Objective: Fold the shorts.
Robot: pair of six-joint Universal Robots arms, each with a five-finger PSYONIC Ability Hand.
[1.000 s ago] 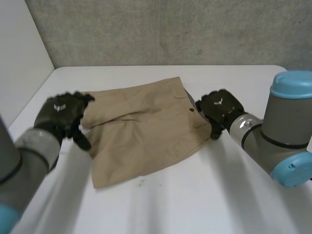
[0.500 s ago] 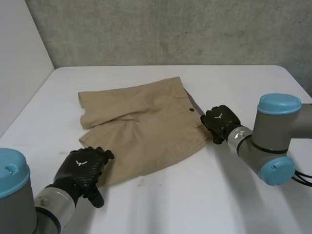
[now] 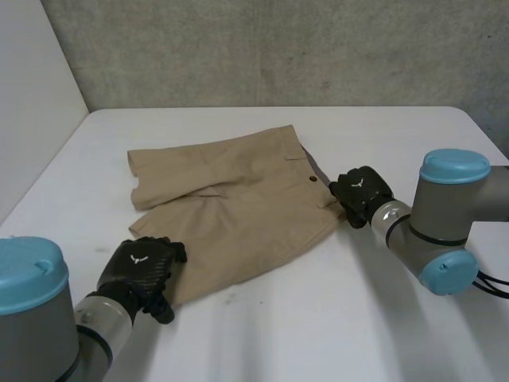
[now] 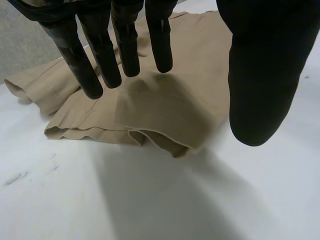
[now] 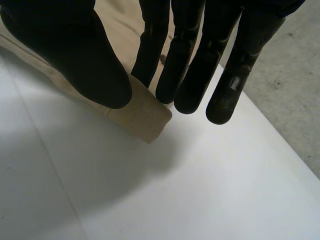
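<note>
The tan shorts [image 3: 238, 199] lie flat on the white table [image 3: 334, 318], unfolded, with the waistband toward the right arm and the leg hems toward the left arm. My left hand [image 3: 137, 268] is at the near hem corner. In its wrist view its straight fingers [image 4: 100, 60] hang over the hem of the shorts [image 4: 165, 105], with the thumb spread well apart beside the corner. My right hand [image 3: 362, 189] is at the near waistband corner. There the thumb [image 5: 75, 55] and the fingers pinch the corner of the shorts [image 5: 145, 122].
A grey wall runs along the table's far edge and a white wall stands at the left. Small dark marks [image 3: 231, 300] dot the table just in front of the shorts. Bare tabletop lies in front of and to the right of the shorts.
My left hand swung from the far leg hem down to the near hem corner and settled lower there. My right hand's fingers closed on the waistband corner.
</note>
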